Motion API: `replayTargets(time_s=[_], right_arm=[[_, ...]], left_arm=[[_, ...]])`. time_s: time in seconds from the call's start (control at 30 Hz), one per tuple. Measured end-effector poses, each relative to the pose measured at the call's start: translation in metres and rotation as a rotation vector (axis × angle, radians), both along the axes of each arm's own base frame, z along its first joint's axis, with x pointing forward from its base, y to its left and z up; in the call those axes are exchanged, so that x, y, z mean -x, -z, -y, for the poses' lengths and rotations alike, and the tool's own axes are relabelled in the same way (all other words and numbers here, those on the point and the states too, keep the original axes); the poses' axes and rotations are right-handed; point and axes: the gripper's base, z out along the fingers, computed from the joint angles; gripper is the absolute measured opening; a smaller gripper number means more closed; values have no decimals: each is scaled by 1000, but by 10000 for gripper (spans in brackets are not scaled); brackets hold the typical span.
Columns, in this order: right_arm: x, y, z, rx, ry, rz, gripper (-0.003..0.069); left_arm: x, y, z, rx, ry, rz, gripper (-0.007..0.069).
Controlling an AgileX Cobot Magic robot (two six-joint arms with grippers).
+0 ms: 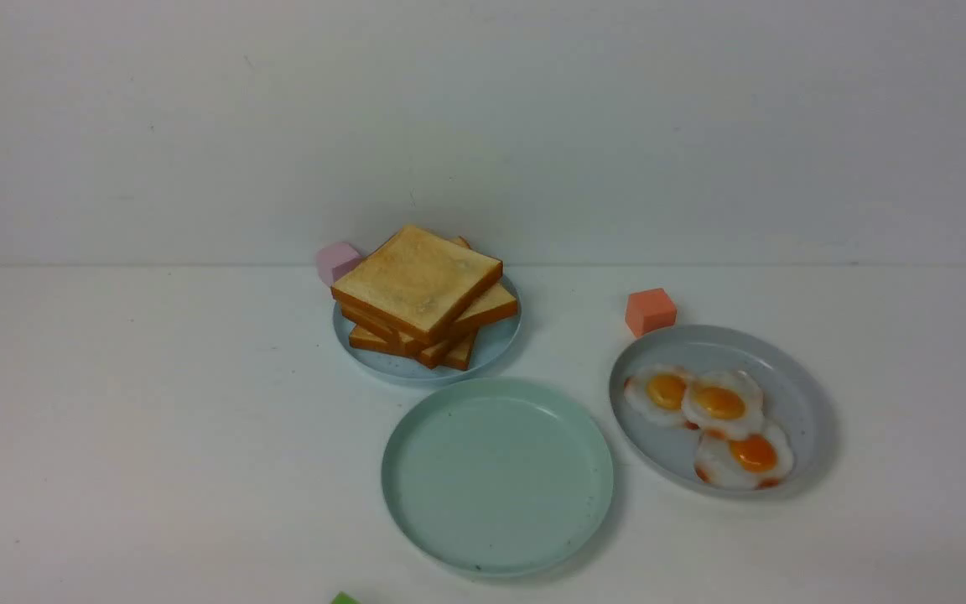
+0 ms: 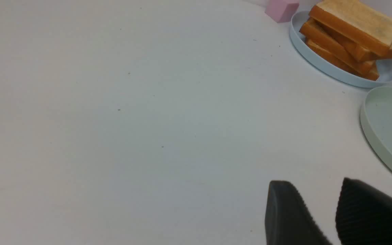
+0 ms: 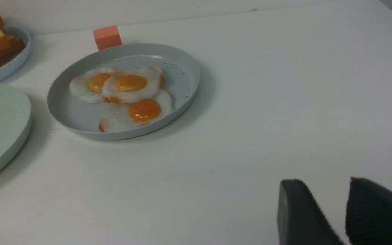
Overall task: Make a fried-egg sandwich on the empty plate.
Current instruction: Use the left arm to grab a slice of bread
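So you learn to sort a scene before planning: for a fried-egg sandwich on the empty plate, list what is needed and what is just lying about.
Needed: toast stack on the light-blue plate; three fried eggs on the grey plate; empty mint-green plate.
Lying about: pink cube; orange cube; green bit at the near edge.

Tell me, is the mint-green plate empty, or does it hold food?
Empty. The mint-green plate shows only its bare inside; the toast stack sits on the light-blue plate, the fried eggs on the grey plate.
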Motion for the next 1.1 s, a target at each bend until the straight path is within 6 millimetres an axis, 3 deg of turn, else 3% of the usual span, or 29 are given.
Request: replayTargets(time_s=[0.7, 0.8, 0.97, 1.1], right_arm=[[0, 0, 0, 0, 0, 0, 241], [0, 0, 0, 0, 0, 0, 241], [0, 0, 0, 0, 0, 0, 241], [0, 0, 0, 0, 0, 0, 241]], left_arm=[[-1, -3, 0, 19, -8, 36, 237], [-3, -9, 1, 146, -30, 101, 237], [-5, -26, -1, 662, -115, 255, 237], [-4, -32, -5, 788, -151, 324, 237]])
